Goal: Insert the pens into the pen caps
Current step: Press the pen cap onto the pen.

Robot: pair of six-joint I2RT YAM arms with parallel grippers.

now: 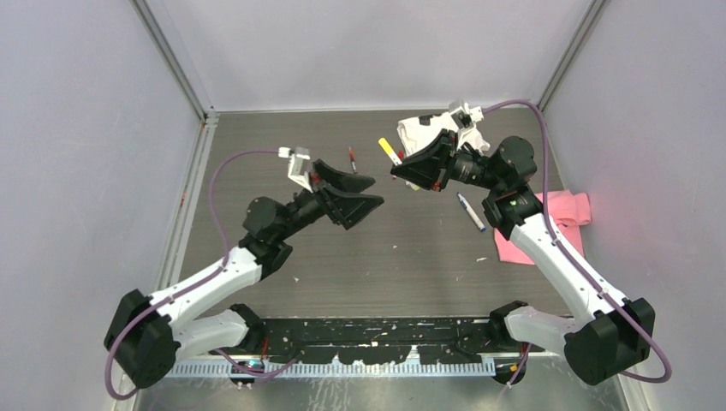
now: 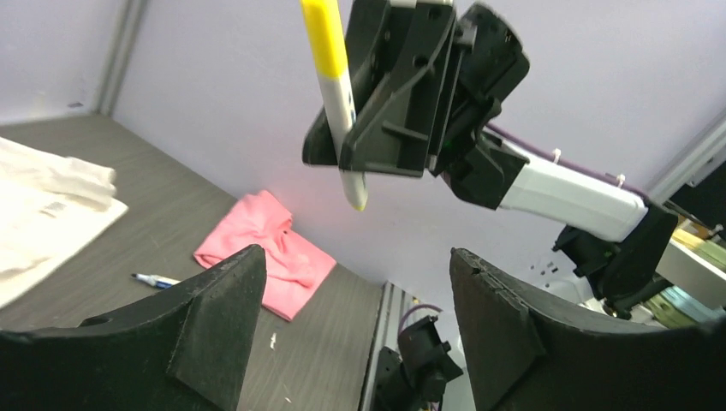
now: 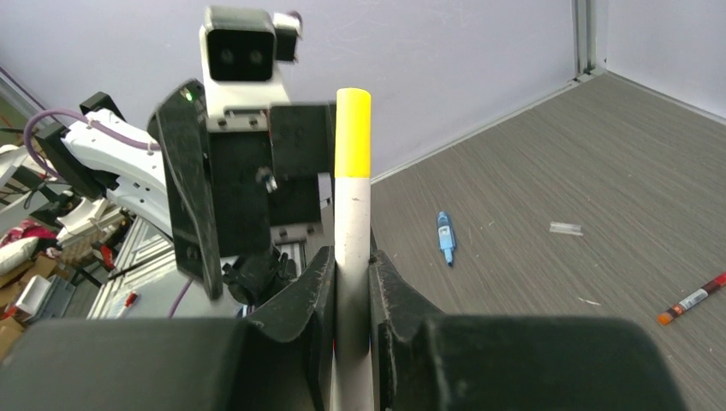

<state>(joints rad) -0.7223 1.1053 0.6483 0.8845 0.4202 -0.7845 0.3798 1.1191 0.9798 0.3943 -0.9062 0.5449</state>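
Jaws of my right gripper [image 3: 353, 287] clamp a thin white marker pen [image 3: 352, 214] above the far half of the grey table [image 1: 402, 257]; its short yellow plastic cap [image 3: 354, 133] looks seated. My left gripper [image 1: 375, 190] gapes empty. One blue-ended pen [image 1: 471, 211] by the right edge and one dark red pen [image 1: 352, 159] by the far edge probably await caps.

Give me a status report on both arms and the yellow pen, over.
Left jaws open, empty. Right jaws shut on yellow-capped pen, held aloft. Blue pen and red pen lying loose. Nothing between the arms.
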